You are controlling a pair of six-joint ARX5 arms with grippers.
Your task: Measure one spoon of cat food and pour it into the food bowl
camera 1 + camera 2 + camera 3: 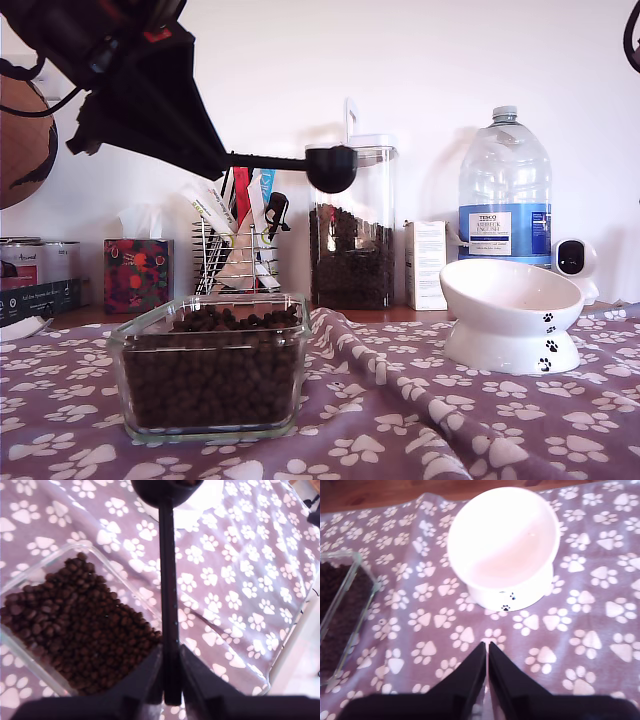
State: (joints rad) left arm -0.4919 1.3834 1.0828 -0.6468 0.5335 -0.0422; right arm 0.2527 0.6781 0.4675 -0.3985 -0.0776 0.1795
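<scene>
Spoon held aloft above the table; bowl stands unfilled.

Nearest in the exterior view, the glass dish [210,370] sits on the paw-print cloth [400,420] at the exterior view's left, heaped with cat food [215,345]. Above it, my first gripper [171,680] has its jaws clamped on the handle of the spoon [331,166], cup level and well above the dish, pointing toward the exterior view's right. My second gripper [487,672] hangs over the cloth with jaws pressed together, holding nothing. The bowl [512,315] stands on the cloth at the exterior view's right, well apart from the dish. Behind stand a canister [352,225], a water bottle [505,190] and a tissue box [138,275].
</scene>
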